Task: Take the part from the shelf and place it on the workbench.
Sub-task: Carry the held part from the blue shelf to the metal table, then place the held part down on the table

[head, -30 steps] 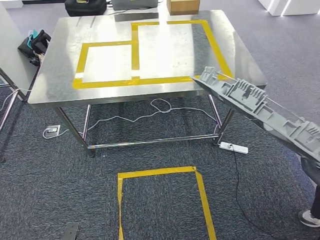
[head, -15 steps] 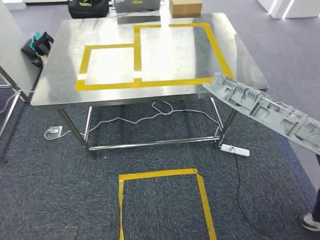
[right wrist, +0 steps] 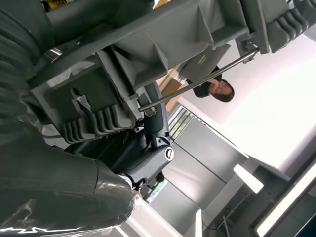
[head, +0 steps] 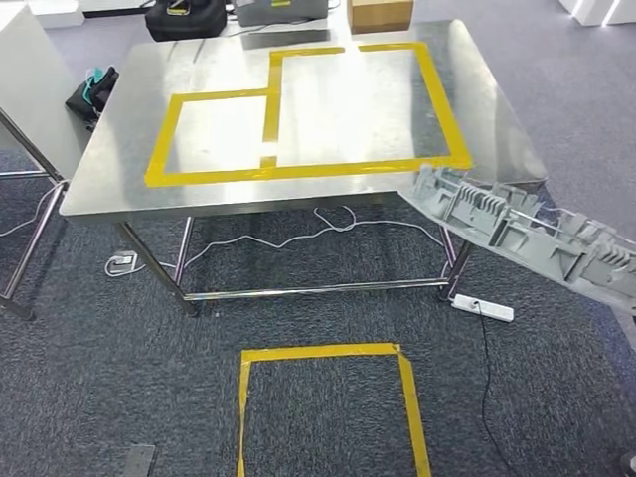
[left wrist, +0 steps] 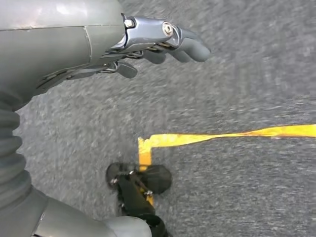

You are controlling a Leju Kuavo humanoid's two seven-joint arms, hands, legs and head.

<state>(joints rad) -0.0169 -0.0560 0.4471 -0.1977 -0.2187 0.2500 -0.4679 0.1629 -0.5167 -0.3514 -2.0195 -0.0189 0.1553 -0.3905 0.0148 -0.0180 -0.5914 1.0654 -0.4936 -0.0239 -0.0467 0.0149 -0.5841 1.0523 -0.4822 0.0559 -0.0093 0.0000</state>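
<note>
The long grey part [head: 525,234] is carried in the right robot hand [right wrist: 149,148], whose fingers are closed around its ribbed underside; its far end hangs just over the near right corner of the steel worktop [head: 112,169], and it is not yet laid down. The left robot hand [left wrist: 160,44] holds nothing, its fingers loosely stretched above the carpet. The carrying step seems nearly done. Next, the part should probably be brought forward over the yellow tape frame [head: 442,99], levelled and lowered flat.
</note>
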